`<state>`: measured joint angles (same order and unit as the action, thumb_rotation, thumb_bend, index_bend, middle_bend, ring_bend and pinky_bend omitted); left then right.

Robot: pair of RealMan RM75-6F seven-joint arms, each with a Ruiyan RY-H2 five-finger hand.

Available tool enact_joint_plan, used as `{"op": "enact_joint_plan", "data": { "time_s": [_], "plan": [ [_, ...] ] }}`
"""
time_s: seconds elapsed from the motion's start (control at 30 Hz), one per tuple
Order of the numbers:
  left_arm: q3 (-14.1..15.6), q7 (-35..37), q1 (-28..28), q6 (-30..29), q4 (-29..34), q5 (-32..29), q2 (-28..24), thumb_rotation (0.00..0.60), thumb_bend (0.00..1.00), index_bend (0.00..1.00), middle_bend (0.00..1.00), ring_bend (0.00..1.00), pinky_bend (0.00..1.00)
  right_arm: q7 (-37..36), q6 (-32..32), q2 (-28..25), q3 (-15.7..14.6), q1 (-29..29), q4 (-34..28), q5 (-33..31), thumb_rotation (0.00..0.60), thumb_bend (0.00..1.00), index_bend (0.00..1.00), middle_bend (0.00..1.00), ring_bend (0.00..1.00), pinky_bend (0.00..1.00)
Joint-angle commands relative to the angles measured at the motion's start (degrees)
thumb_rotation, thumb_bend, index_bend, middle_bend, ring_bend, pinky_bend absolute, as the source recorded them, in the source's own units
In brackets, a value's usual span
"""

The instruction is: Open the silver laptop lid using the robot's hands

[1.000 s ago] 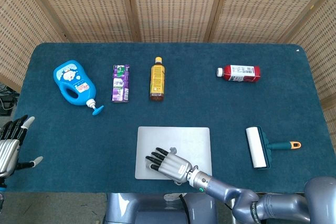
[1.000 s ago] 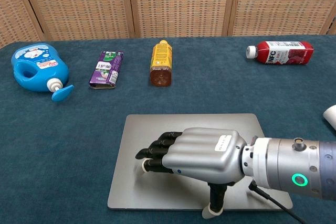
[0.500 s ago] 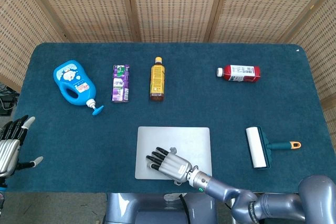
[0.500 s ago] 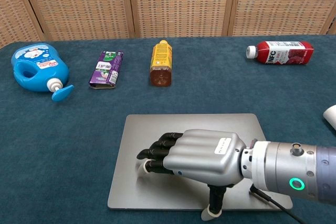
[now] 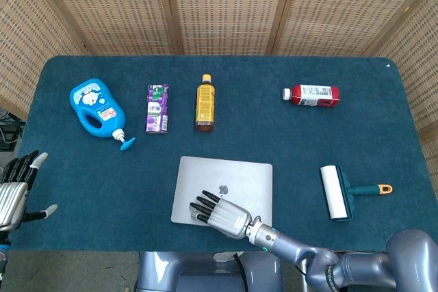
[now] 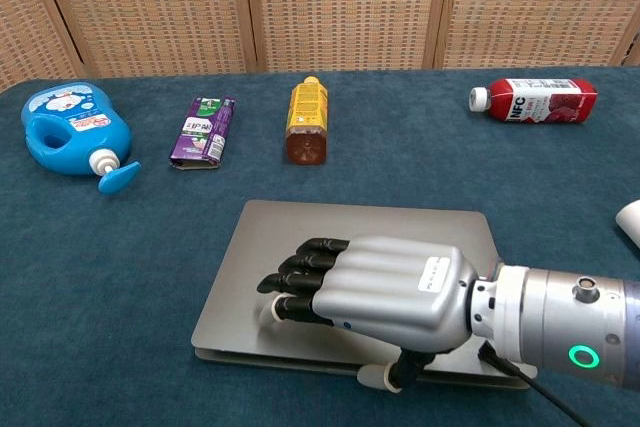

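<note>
Near the front edge of the blue surface (image 5: 342, 135), your right hand (image 6: 385, 297) lies on the silver laptop (image 6: 300, 247) with fingers (image 6: 300, 277) spread, thumb hooked beneath its slightly raised front lip, so keep lifting the lid while your left hand (image 5: 15, 189) hangs released, grasping nothing.

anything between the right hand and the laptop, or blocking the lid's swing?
Nothing visible. The right hand lies on the silver laptop, its thumb at the front edge, where a gap shows. The orange bottle lies apart on the table behind the laptop, seemingly out of the lid's swing.
</note>
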<state>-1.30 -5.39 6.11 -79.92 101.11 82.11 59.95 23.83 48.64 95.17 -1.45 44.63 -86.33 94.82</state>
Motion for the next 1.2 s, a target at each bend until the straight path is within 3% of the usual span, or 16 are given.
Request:
{"op": "enact_joint_plan", "data": {
  "time_s": [0.03, 0.43, 0.73, 0.97, 1.03, 1.1, 1.2],
  "plan": [
    [0.04, -0.04, -0.01, -0.05, 0.0, 0.08, 0.01, 0.6, 0.0, 0.0, 0.0, 0.0, 0.0, 0.13, 1.49, -0.25, -0.21, -0.26, 0.36, 1.09, 0.6, 0.52, 0.16, 0.13, 0.0, 0.0],
    [-0.2, -2.11, 0.96, 1.32, -0.76, -0.78, 0.9, 0.6, 0.0, 0.0, 0.0, 0.0, 0.0, 8.47, 14.62, 0.69, 2.92, -0.95, 8.38, 9.7, 0.6, 0.53, 0.16, 0.16, 0.06, 0.04],
    [-1.26, -8.9, 5.66, 6.56, -3.83, -1.0, 2.97, 0.6, 0.0, 0.0, 0.0, 0.0, 0.0, 11.06, 17.72, 0.3, 5.87, -2.29, 9.99, 7.3, 0.6, 0.54, 0.16, 0.17, 0.1, 0.14],
    [-0.79, -7.95, 10.93, 11.83, -9.71, 4.11, 5.83, 0.6, 0.02, 0.0, 0.0, 0.0, 0.0, 11.7, 18.15, 0.97, 7.74, -2.76, 10.0, 4.62, 0.6, 0.57, 0.16, 0.17, 0.1, 0.15],
    [-0.34, -5.93, 12.67, 12.98, -11.87, 6.86, 6.93, 0.6, 0.13, 0.0, 0.0, 0.0, 0.0, 11.39, 17.77, 0.8, 8.28, -2.78, 9.48, 3.5, 0.6, 0.57, 0.16, 0.17, 0.1, 0.15],
    [0.21, -3.15, 14.37, 13.65, -14.01, 9.88, 8.06, 0.6, 0.38, 0.0, 0.0, 0.0, 0.0, 11.09, 17.41, 0.57, 8.74, -2.8, 9.02, 2.47, 0.6, 0.57, 0.16, 0.17, 0.1, 0.15],
    [1.0, 1.96, 16.81, 13.42, -17.53, 14.55, 10.2, 0.6, 0.64, 0.06, 0.0, 0.0, 0.0, 9.92, 16.59, 0.29, 9.38, -3.06, 7.83, 0.19, 0.6, 0.57, 0.16, 0.17, 0.1, 0.15]
  ]
}}
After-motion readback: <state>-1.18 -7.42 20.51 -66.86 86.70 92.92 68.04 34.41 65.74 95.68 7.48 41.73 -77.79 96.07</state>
